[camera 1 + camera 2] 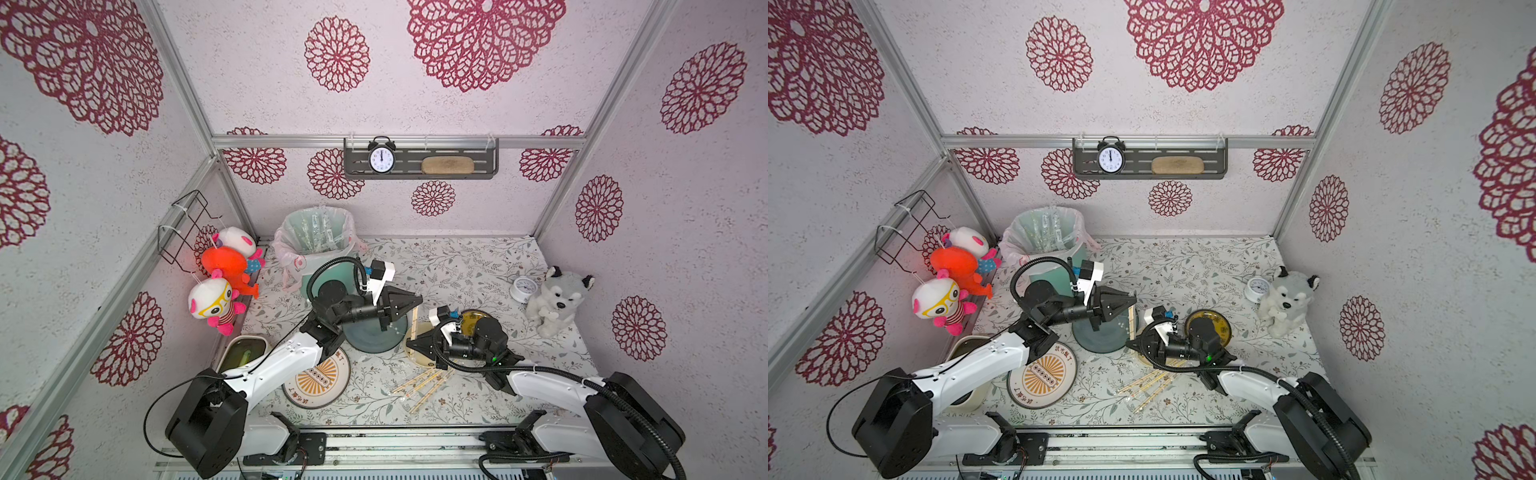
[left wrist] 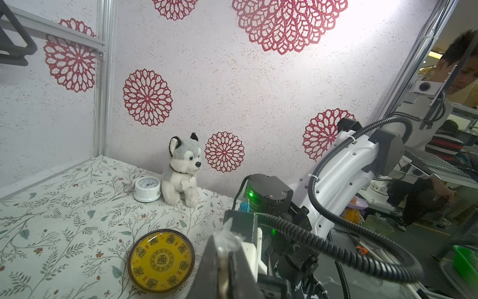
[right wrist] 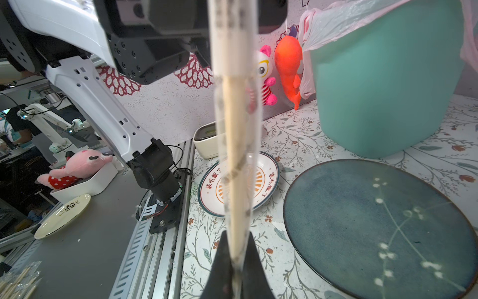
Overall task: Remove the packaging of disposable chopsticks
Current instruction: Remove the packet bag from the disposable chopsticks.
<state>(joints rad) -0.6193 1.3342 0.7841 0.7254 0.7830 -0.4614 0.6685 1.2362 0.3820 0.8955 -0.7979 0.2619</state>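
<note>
1. The left gripper (image 2: 227,248) is pinched shut on the crinkly free tip of the packaging (image 2: 229,236). The right gripper (image 3: 234,261) is clamped on the opposite end, squeezing the disposable chopsticks (image 3: 234,155) through the clear film.
2. The wrapped pair hangs in the air, stretched between the two gripper tips, just beside the rim of the blue plate (image 1: 365,336).
3. The step in hand looks like drawing the sleeve off. To do it well, the right grip should stay firm on the wood while the left pulls straight along the sticks' length. A sideways tug would likely tear the film or flex the sticks.
4. Bare table (image 1: 457,270) lies open beyond the left gripper towards the back wall, so that path seems free.
5. The teal bin (image 1: 328,266), with spent sleeves inside, stands near the left arm. The yellow dish (image 1: 473,322) sits close by the right wrist. More pairs (image 1: 424,386) lie near the front edge, well clear.
</note>
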